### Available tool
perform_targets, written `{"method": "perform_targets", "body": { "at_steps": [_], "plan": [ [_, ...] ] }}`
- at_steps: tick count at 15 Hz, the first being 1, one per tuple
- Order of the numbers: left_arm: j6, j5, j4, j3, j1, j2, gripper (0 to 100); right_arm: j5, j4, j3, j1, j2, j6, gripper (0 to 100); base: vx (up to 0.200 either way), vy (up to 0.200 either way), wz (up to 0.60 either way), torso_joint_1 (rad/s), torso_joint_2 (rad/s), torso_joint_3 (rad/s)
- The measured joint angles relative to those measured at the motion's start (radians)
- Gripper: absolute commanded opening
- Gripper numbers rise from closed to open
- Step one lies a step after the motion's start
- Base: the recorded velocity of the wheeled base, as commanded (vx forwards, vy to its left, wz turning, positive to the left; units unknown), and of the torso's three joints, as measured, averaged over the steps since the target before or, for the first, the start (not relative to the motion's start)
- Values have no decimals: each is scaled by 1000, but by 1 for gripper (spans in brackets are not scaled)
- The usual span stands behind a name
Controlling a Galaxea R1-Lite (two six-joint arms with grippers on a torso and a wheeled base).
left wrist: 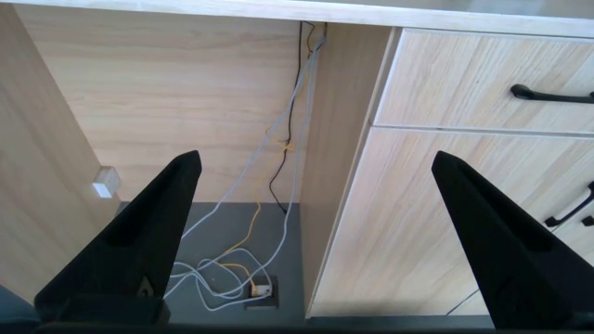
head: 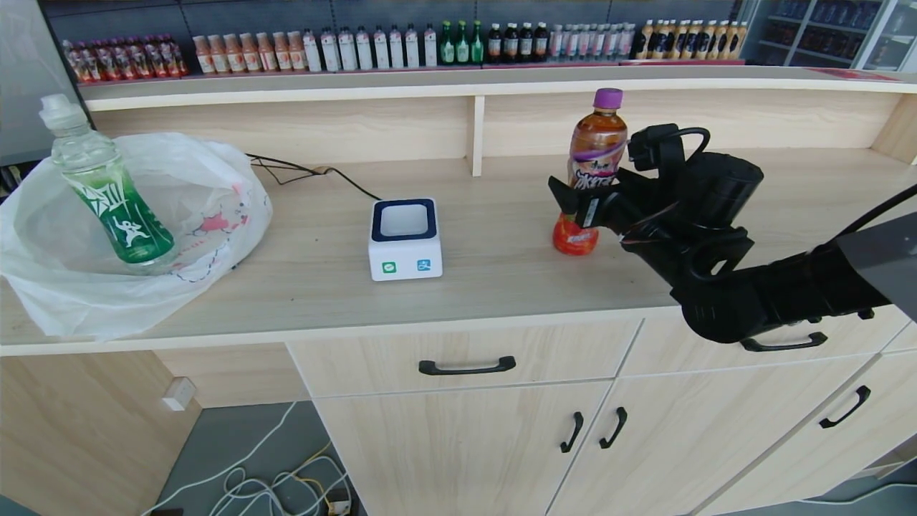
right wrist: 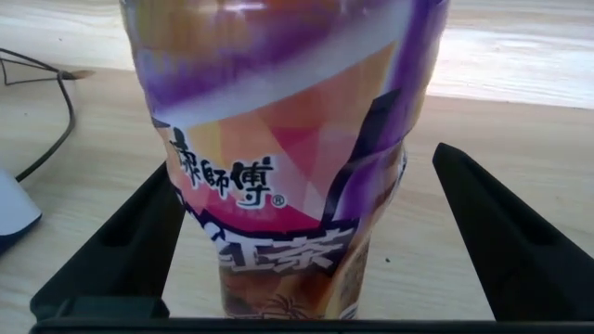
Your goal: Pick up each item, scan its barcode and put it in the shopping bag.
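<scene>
Straddling the upright bottle [head: 597, 172] on the counter [head: 501, 287], right gripper [head: 582, 203] stands open, nothing held. Close squarely mid-label, barcode facing out for the scanner [head: 405, 239]. Left gripper [left wrist: 316, 158]: wide open, empty.

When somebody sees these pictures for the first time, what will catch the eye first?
The orange tea bottle with a purple cap stands upright on the right of the counter, and the right gripper has its open fingers on either side of it. On the left, a green bottle leans tilted in the white plastic bag. A small white scanner sits between the two bottles.
</scene>
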Motion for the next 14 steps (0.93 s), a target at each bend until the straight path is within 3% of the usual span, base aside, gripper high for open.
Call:
{"method": "perform_targets", "body": {
  "at_steps": [9, 10, 14],
  "plan": [
    [0, 0, 0, 0, 0, 0, 100, 12, 10, -47, 0, 17, 0, 100, 0, 0, 0, 0, 0, 0],
    [0, 0, 0, 0, 0, 0, 100, 11, 10, -47, 0, 17, -1, 0, 0, 0, 0, 0, 0, 0],
    [0, 0, 0, 0, -1, 0, 100, 10, 15, -39, 1, 11, -2, 0, 0, 0, 0, 0, 0, 0]
  ]
}}
